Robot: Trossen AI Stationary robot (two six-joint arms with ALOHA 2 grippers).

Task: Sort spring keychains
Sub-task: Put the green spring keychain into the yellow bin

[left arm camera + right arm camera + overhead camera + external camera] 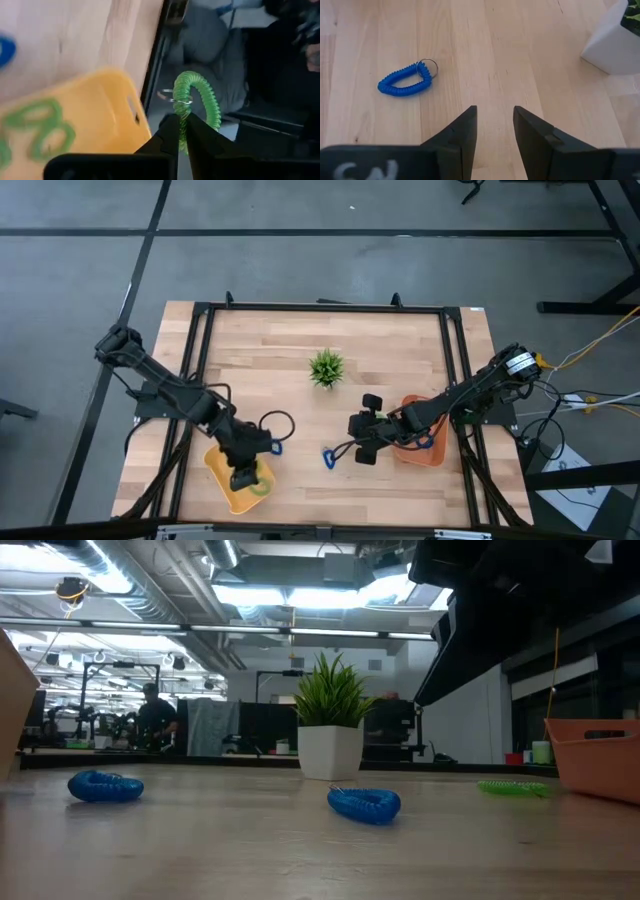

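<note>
My left gripper point(243, 477) hangs over the yellow tray point(222, 480) at the table's near left and is shut on a light green spring keychain point(196, 95). Other green keychains point(35, 130) lie in that tray. My right gripper point(494, 125) is open and empty over the table's middle, next to the orange tray point(425, 452). A blue keychain point(405, 82) lies flat on the wood ahead of its fingers; it also shows in the high view point(328, 457). Another blue keychain point(275, 447) lies beside the yellow tray. One green keychain point(512, 787) lies on the table. My left gripper pinches the green keychain's coil point(184, 120) between its two fingertips, close to the small metal ring point(182, 101). The loop stands out beyond the fingertips, lifted clear, past the yellow tray's rim.
A spiky green plant in a white pot point(326, 367) stands at the table's middle, toward the far side. A black frame rail point(195, 370) runs along the table's edges. Bare wood lies between the two trays.
</note>
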